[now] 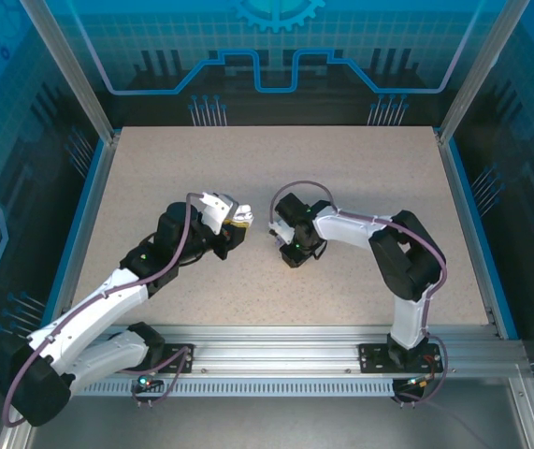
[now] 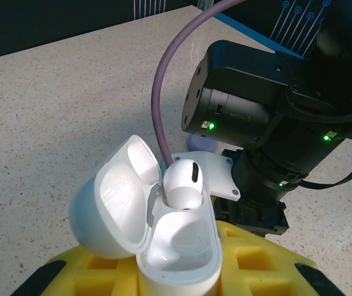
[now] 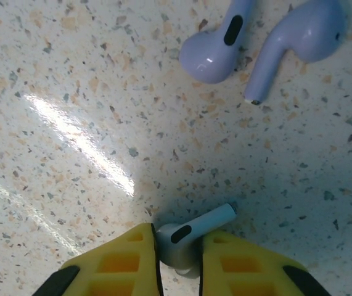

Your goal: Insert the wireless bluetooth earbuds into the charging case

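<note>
The white charging case [image 2: 179,246] sits between the yellow pads [image 2: 256,265] of my left gripper [image 2: 176,280], which is shut on it. Its lid [image 2: 117,203] is swung open to the left. One white earbud [image 2: 182,182] rests head-up in the far slot, and the near slot is bare. My right gripper [image 3: 180,259] points down at the table, shut on another whitish earbud [image 3: 185,237] whose stem pokes out to the right. From above, the case [image 1: 239,218] and the right gripper [image 1: 292,251] are a short way apart at mid-table.
Two pale-lavender earbuds [image 3: 216,46] [image 3: 293,43] lie loose on the speckled table [image 3: 71,92] ahead of the right fingers. The right arm's black wrist [image 2: 256,123] hangs close behind the open case. Blue rails [image 1: 84,224] edge the table.
</note>
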`<state>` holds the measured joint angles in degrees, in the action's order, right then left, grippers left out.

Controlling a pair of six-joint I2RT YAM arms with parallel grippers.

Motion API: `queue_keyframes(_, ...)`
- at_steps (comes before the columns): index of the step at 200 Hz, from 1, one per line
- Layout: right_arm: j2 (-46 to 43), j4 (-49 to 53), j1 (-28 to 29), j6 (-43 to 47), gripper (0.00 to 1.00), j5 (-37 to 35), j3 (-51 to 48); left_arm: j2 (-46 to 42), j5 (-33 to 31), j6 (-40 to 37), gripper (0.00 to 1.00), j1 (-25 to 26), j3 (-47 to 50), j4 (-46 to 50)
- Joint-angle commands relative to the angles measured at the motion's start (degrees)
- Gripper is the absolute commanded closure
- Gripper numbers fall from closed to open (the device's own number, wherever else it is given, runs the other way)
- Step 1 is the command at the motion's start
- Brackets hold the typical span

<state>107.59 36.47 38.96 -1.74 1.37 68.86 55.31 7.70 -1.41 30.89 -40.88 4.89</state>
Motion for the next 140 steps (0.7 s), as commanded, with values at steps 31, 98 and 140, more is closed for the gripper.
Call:
queue_keyframes(31,-7.9,-1.2,-4.8,-3.1,0.86,13.2,-3.7,-0.3,0.3,-0.4,0.91,-0.4,2.4,-1.7)
queue_keyframes(98,-17.8,0.8,-13.4,-2.8,0.88,31.1,-5.8,3.4,6.6,-5.4,0.91,-1.0,5.9,-9.4)
queue_keyframes(140,-20.7,3.9,-16.0,-1.4,0.88,32.7,-5.8,5.6,10.0,-5.6,0.9,-2.6,5.9,-11.6)
